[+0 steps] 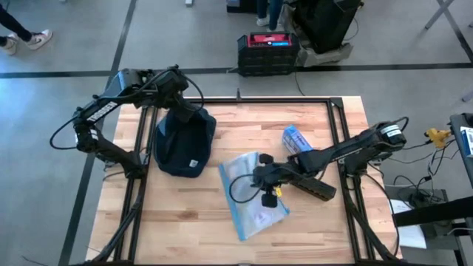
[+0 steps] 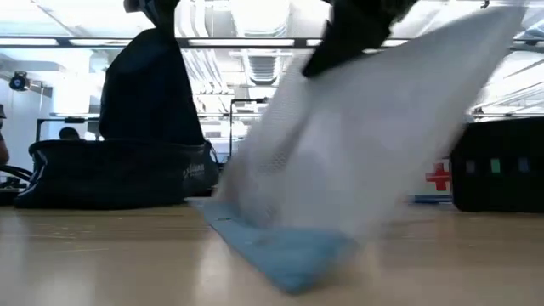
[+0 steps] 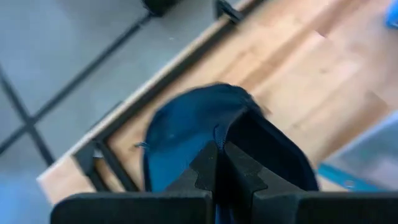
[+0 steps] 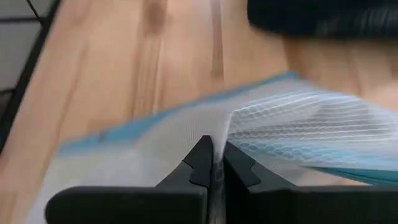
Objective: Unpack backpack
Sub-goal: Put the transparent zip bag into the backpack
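Observation:
The dark navy backpack (image 1: 183, 140) lies near the table's far left corner, its lower part flat on the wood and its far end drawn up into a peak (image 2: 146, 85). My left gripper (image 1: 179, 103) stands over that peak, shut on the fabric. A clear plastic zip bag (image 1: 251, 198) with a blue strip lies at the table's middle. My right gripper (image 1: 259, 178) reaches in from the right and is shut on it. My left gripper pinches a fold of the backpack's blue fabric (image 3: 214, 132) at its far end between both fingers, coming from above. The cloth rises taut to the fingers while the rest of the backpack (image 2: 119, 174) stays on the table. My right gripper pinches a puckered fold of the bag's clear wall (image 4: 219, 127) between its fingertips, slanting down from the table's right. The bag is tipped up below the fingers, with its blue strip edge (image 2: 280, 251) on the wood.
A small blue packet (image 1: 296, 138) lies on the table beyond the right arm. A dark box (image 2: 501, 166) shows at the low view's right. A black box with a red top (image 1: 267, 46) stands on the floor past the far edge. The near half of the table holds bare wood (image 1: 185, 229) around the zip bag.

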`<action>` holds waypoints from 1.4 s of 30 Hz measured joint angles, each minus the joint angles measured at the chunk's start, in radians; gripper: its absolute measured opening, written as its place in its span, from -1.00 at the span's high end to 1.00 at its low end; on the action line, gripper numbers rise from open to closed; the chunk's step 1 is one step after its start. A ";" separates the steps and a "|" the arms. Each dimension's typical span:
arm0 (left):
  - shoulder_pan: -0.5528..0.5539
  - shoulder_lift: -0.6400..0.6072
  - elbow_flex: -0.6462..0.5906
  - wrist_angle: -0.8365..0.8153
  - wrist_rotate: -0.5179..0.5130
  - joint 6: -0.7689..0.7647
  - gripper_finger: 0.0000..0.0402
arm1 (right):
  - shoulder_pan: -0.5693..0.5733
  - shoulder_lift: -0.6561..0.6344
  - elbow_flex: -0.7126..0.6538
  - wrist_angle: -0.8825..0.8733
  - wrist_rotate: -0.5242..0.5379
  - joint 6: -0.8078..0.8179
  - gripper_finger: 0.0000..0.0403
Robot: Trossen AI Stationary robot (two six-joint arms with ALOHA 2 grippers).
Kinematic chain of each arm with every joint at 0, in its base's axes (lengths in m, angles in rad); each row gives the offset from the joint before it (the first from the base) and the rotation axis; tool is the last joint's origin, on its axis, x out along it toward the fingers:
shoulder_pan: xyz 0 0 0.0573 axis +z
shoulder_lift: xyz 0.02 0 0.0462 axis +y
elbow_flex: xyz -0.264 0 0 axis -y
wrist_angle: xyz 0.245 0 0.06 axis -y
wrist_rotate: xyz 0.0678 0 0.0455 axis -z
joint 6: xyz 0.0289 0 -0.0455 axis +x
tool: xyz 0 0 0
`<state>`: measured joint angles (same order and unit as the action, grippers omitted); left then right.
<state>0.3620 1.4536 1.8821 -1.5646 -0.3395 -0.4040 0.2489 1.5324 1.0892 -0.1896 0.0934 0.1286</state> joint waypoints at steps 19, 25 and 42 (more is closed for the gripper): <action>-0.030 0.044 0.117 0.087 -0.056 0.054 1.00 | -0.087 0.072 0.256 -0.173 0.012 -0.304 1.00; -0.032 0.044 0.101 0.088 -0.064 0.053 1.00 | -0.081 0.206 0.244 -0.177 0.007 -0.282 1.00; -0.031 0.093 0.079 0.083 -0.070 0.066 1.00 | -0.131 0.273 0.277 -0.380 0.001 -0.107 0.24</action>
<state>0.3305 1.5469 1.9614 -1.4815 -0.4099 -0.3382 0.1181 1.8058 1.3662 -0.5700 0.0941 0.0215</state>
